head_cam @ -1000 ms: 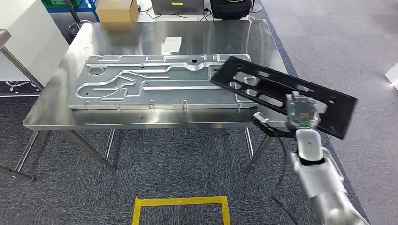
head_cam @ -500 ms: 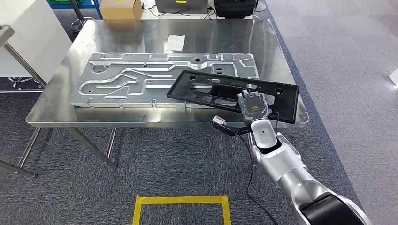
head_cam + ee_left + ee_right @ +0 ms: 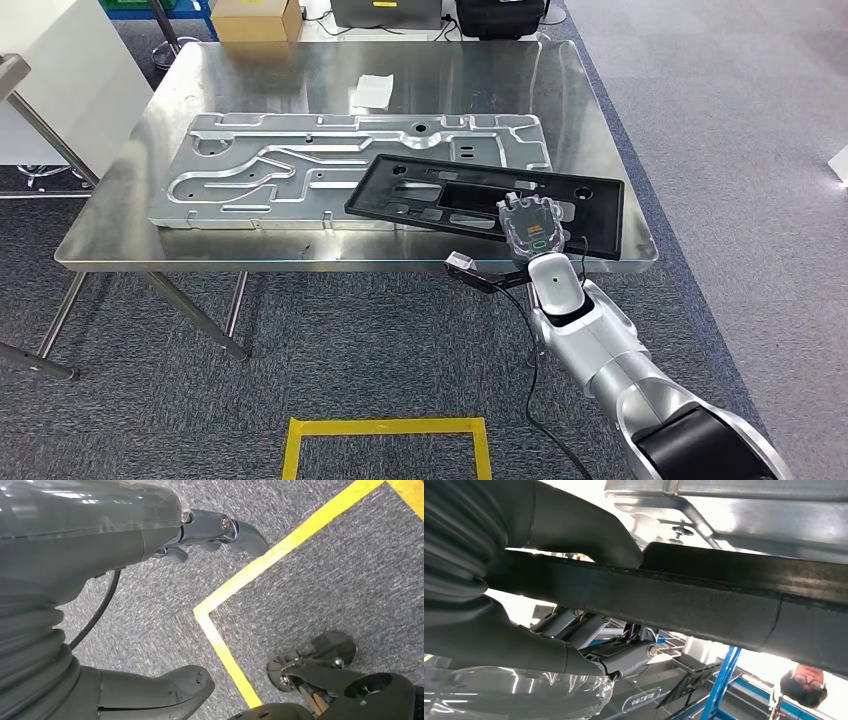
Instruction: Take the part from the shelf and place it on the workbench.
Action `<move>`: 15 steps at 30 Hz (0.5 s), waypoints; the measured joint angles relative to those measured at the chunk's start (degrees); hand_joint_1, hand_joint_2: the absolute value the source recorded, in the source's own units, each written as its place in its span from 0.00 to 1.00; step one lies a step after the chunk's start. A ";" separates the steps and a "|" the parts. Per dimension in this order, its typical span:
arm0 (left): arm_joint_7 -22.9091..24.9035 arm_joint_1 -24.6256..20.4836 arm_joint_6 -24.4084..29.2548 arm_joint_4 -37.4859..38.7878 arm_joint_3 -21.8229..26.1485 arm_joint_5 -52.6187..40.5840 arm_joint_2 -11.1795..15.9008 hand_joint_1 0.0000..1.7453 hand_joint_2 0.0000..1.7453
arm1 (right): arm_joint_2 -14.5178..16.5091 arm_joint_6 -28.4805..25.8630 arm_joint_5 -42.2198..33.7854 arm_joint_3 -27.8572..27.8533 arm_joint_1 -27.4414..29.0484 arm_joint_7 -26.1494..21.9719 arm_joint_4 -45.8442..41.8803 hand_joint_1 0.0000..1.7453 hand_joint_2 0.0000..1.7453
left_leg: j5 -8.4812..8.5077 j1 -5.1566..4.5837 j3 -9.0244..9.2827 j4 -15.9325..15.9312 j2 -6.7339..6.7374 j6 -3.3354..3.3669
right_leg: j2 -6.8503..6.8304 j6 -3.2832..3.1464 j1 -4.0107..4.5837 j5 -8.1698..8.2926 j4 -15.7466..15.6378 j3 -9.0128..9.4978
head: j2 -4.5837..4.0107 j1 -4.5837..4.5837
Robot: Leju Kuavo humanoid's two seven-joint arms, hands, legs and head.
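Note:
The part is a flat black panel (image 3: pixel 470 200) with several cutouts. It lies low over the right front of the steel workbench (image 3: pixel 250 95), and its left end overlaps a large silver machined plate (image 3: pixel 290 170). I cannot tell whether it touches them. My right hand (image 3: pixel 532 225) grips the panel's near edge. In the right wrist view the panel's edge (image 3: pixel 724 600) runs between the thumb (image 3: pixel 574 527) and the fingers (image 3: pixel 624 655). My left hand (image 3: pixel 100 550) hangs over the carpet with its fingers apart and holds nothing.
A white paper slip (image 3: pixel 372 90) lies at the back of the bench, with a cardboard box (image 3: pixel 250 18) on the floor beyond. A yellow tape square (image 3: pixel 385 440) marks the carpet in front. A white cabinet (image 3: pixel 50 90) stands at the left. A person (image 3: pixel 806 685) is in the right wrist view.
My right hand has brought the black panel left and down from beside the bench to over its right front. The panel is now flatter and overlaps the silver plate.

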 joint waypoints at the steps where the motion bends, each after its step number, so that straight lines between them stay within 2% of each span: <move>1: -0.21 0.02 0.13 0.00 0.02 0.22 0.02 0.00 1.00 | -0.42 -0.01 -0.14 0.07 -0.03 0.01 0.13 1.00 1.00 | 0.00 0.00 0.00 0.01 -0.01 0.00 | -0.02 0.00 0.00 0.00 0.00 0.00 | 0.00 0.01; 15: 0.44 0.44 -1.04 0.00 0.33 1.00 0.25 0.00 1.00 | -6.25 -3.33 -0.44 -0.97 1.33 0.19 2.23 1.00 1.00 | -0.01 -0.01 -0.06 0.06 -0.02 0.03 | -0.04 0.05 -0.01 0.04 -0.07 0.00 | 0.00 -0.01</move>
